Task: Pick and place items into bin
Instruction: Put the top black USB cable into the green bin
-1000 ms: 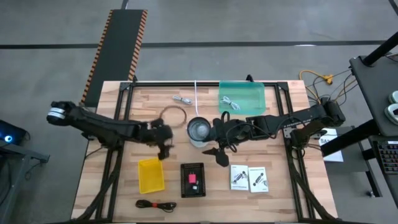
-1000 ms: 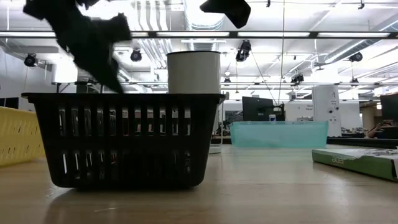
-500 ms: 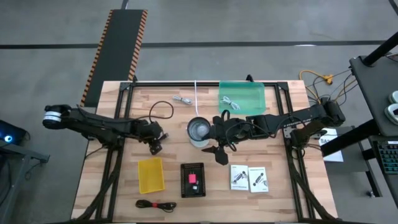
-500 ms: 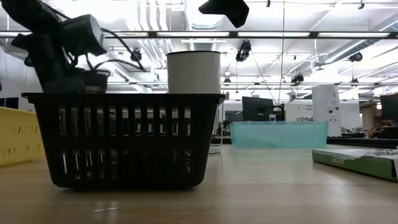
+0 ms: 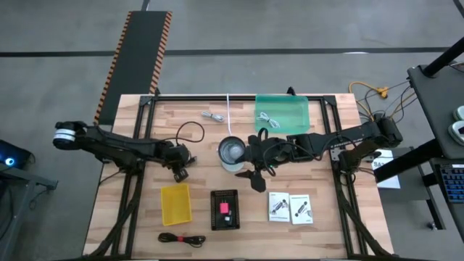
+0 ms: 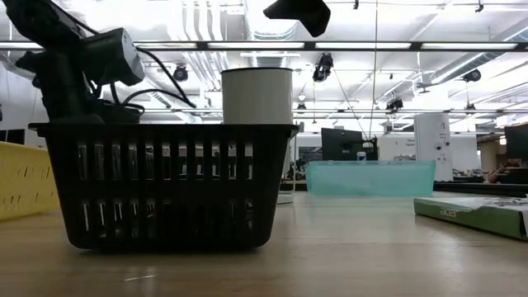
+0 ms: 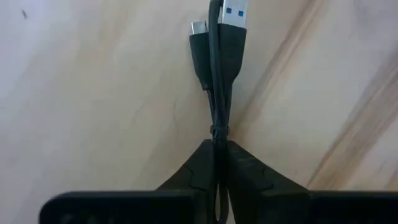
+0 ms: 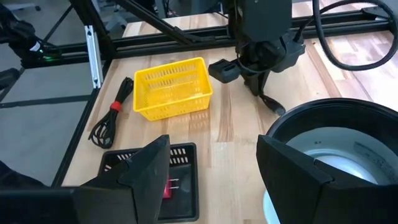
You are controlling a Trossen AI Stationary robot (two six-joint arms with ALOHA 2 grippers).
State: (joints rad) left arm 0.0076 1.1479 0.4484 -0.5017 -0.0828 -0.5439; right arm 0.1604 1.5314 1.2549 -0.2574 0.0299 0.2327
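A black cable (image 5: pixel 190 132) with two USB plugs (image 7: pixel 222 34) is in my left gripper (image 5: pixel 181 172), which is shut on it over the wood left of the round metal cup (image 5: pixel 232 152). My right gripper (image 8: pixel 217 180) hangs open beside that cup's near side, touching nothing. A yellow bin (image 5: pixel 176 204) and a black basket (image 5: pixel 225 210) holding a pink cube (image 5: pixel 225 209) stand near the front. Two white packets (image 5: pixel 290 207) lie flat right of the basket. Another coiled black cable (image 5: pixel 181 238) lies at the near edge, and a white cable (image 5: pixel 212 116) at the back. My left gripper pinches the black cable's strands (image 7: pixel 215 132) between its two fingers, a short way behind the two plugs. The fingers point down from above. The plugs stick out just past the fingertips close over the wood, and the rest of the cable is a short tied bundle at the fingers.
A green tray (image 5: pixel 281 112) with a white cable in it stands at the back right. The metal cup sits between the two grippers. Bare wood lies left of the yellow bin and right of the packets.
My left gripper has gone a little toward the table's left edge, away from the cup. The loop of the left arm's own wire has shifted left with it and now arcs up on the gripper's far side.
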